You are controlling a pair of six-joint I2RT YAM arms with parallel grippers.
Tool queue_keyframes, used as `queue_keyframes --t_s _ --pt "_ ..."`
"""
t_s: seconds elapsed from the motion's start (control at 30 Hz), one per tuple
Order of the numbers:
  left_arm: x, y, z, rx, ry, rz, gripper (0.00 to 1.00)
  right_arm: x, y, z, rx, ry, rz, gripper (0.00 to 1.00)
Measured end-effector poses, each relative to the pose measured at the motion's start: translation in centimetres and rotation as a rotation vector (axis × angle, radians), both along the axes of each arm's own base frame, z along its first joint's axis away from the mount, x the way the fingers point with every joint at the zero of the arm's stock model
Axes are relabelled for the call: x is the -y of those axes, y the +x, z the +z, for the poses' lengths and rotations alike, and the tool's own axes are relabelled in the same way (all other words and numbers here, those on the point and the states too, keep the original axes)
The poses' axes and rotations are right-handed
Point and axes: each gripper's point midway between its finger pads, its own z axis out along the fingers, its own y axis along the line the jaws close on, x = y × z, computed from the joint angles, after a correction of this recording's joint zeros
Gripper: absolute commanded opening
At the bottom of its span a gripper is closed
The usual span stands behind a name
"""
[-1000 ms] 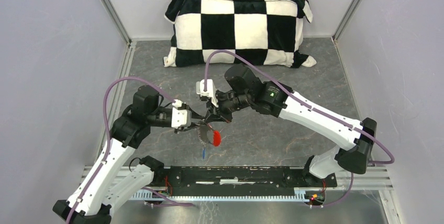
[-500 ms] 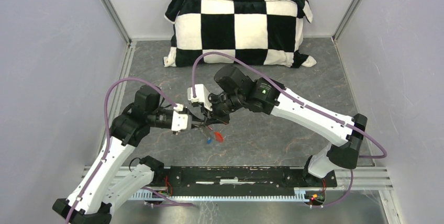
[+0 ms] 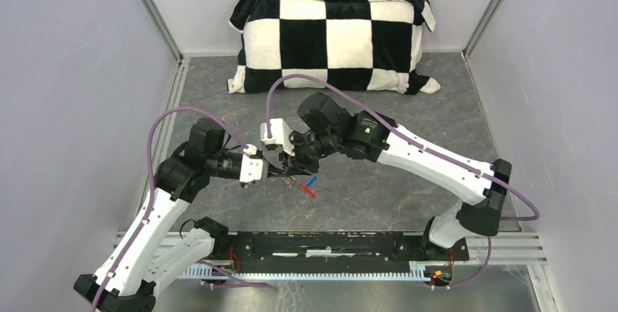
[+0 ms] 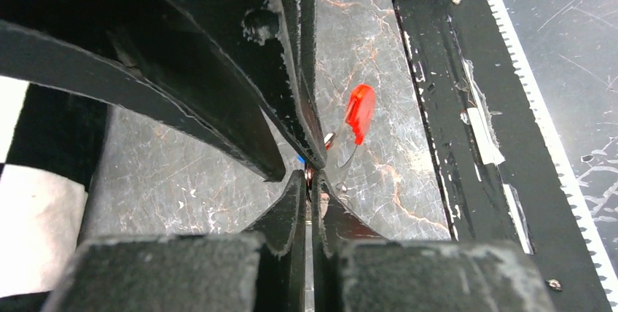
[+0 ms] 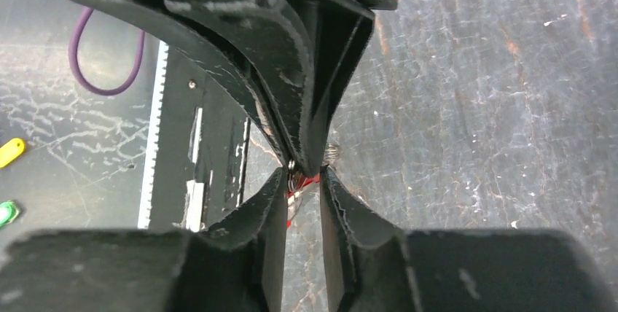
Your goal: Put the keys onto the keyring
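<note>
The keyring bunch (image 3: 304, 182) hangs between my two grippers above the grey floor, with a red tag (image 3: 310, 192) and a blue tag (image 3: 313, 179) dangling from it. In the left wrist view my left gripper (image 4: 312, 178) is shut on a thin metal piece of the keyring, and the red tag (image 4: 360, 112) hangs just beyond. In the right wrist view my right gripper (image 5: 303, 175) is nearly shut, tip to tip with the left fingertips, close to silver ring wire (image 5: 292, 173). Single keys are too small to tell apart. From above, the left gripper (image 3: 275, 171) and right gripper (image 3: 291, 168) touch.
A black-and-white checkered pillow (image 3: 331, 39) lies against the back wall. A black rail (image 3: 328, 245) runs along the near edge. Grey walls with metal frames close in the left and right sides.
The right gripper has opened slightly at the left gripper's tips. The bunch, which hung lower under the grippers, has risen and swung right, with the blue tag now above the red.
</note>
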Motion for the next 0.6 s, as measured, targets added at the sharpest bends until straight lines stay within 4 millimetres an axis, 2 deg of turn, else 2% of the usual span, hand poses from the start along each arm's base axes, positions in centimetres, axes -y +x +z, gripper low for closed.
queue_keyframes --t_s 0.1,0.2,0.4,0.47,0.6 --pt "0.2 0.0 0.4 0.000 -0.017 0.003 0.02 0.2 0.4 0.2 0.010 0.068 -0.044 0.44" --pt "0.5 0.2 1.6 0.007 -0.075 0.027 0.02 1.4 1.0 0.5 -0.010 0.160 -0.110 0.48" --pt "0.8 -0.3 3.6 -0.002 -0.208 0.066 0.02 4.5 3.0 2.1 -0.056 0.387 -0.239 0.51" --pt "0.9 -0.5 4.4 -0.007 -0.240 0.066 0.02 4.9 3.0 2.6 -0.069 0.443 -0.244 0.51" --pt "1.2 -0.6 5.6 -0.023 -0.283 0.072 0.02 4.3 2.1 3.6 -0.103 0.517 -0.192 0.51"
